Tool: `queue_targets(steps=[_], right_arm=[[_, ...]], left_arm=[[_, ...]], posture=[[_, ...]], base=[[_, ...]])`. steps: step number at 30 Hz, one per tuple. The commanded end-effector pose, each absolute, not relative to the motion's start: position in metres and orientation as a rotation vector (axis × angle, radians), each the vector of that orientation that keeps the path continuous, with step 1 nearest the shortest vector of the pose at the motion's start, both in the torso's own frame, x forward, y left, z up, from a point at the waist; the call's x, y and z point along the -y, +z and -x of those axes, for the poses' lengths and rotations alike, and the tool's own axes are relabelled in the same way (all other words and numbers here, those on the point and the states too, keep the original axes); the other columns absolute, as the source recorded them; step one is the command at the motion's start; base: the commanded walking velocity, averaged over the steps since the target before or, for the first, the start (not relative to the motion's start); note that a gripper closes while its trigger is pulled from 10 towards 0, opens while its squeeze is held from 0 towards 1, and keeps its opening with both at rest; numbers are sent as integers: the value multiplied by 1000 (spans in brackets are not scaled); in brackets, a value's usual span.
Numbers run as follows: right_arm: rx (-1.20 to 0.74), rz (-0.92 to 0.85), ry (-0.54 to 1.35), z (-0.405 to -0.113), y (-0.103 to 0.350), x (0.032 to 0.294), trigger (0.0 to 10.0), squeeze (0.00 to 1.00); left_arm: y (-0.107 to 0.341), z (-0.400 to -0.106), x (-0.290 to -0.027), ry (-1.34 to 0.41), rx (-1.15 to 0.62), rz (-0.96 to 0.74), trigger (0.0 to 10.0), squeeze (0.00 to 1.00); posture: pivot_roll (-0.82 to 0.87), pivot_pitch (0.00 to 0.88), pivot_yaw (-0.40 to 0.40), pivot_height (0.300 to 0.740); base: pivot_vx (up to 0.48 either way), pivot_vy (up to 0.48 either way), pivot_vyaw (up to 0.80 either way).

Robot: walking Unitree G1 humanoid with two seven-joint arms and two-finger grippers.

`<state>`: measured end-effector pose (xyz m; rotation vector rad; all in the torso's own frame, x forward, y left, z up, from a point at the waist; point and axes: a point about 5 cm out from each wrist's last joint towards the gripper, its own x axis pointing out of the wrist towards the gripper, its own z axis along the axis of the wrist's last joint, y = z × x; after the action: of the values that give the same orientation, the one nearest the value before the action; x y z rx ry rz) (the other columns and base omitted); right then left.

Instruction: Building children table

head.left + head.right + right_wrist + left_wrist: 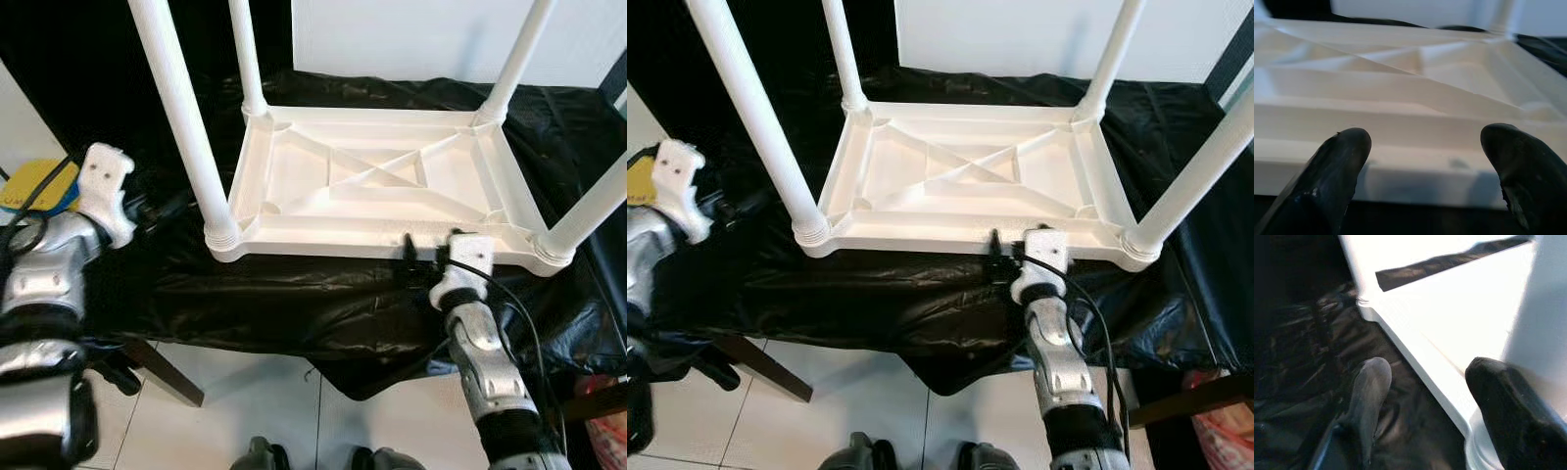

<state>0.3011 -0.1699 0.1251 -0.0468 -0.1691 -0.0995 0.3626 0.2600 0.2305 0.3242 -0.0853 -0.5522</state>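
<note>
A white plastic children's table (323, 240) lies upside down on a surface covered in black sheet, its ribbed underside facing up. Four white legs stand up from its corners; the near-left leg (181, 117) is closest to my left arm. My right gripper (423, 253) is at the middle of the table's near rim, open, with its fingers (1337, 166) spread before the rim (1415, 147). My left gripper (1435, 396) is open beside the near-left corner. One of its fingers (1508, 406) is close in front of that leg's base collar; the other hangs over the black sheet.
The black sheet (294, 294) hangs over the near edge of the support. Below it is a pale tiled floor (255, 392) with a wooden strut (162, 372). A yellow object (34, 186) lies at the far left. A white panel (411, 39) stands behind.
</note>
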Motion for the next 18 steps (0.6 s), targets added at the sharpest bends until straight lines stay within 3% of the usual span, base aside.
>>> queue_targets(steps=[1, 12, 18], right_arm=[[146, 50, -130, -297, 121, 172, 10000, 0], [79, 71, -227, -282, 114, 174, 10000, 0], [65, 72, -241, -277, 116, 173, 10000, 0]], left_arm=[[231, -372, -276, -140, 148, -248, 10000, 0], [228, -384, -245, -241, 224, -126, 10000, 0], [225, -389, -239, -204, 223, -96, 10000, 0]], posture=[[-70, 139, -20, 740], [-96, 162, -20, 740], [-108, 178, -21, 740]], base=[[0, 0, 0], [0, 0, 0], [0, 0, 0]])
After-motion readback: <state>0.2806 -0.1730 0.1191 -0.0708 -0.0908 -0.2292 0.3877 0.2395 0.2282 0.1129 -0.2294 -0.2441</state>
